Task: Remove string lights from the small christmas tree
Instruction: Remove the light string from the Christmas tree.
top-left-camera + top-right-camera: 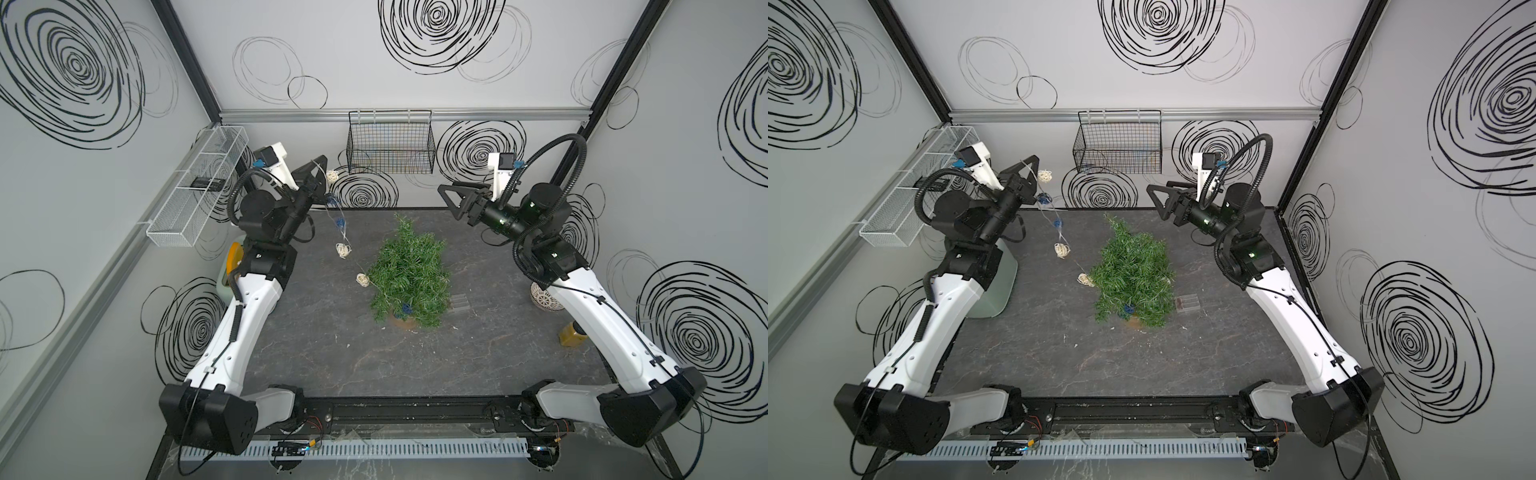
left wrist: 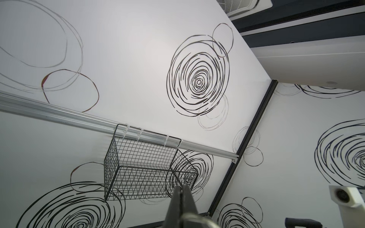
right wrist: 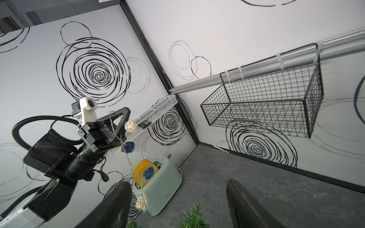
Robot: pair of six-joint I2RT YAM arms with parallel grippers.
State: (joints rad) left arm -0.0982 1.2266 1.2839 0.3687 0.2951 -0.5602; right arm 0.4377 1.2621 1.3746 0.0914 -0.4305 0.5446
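The left gripper [image 1: 320, 161], clamped on the wire, holds up the cream-and-blue woven-ball string lights [image 1: 341, 249]. Their strand slants down in among the branches of the small green fir tree [image 1: 409, 274] mid-table. The right gripper [image 1: 446, 189] gapes empty near the treetop. A mint-green toaster [image 3: 164, 189] stands under the left arm [image 1: 249, 299].

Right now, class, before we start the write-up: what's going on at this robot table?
The left end effector, raised high, is shut on the string lights, whose wire slopes down to the small Christmas tree. Several balls hang clear of the tree, but a blue ball sits among the lower branches, so the removal is unfinished. The right end effector hangs open and empty above the table, near the treetop.
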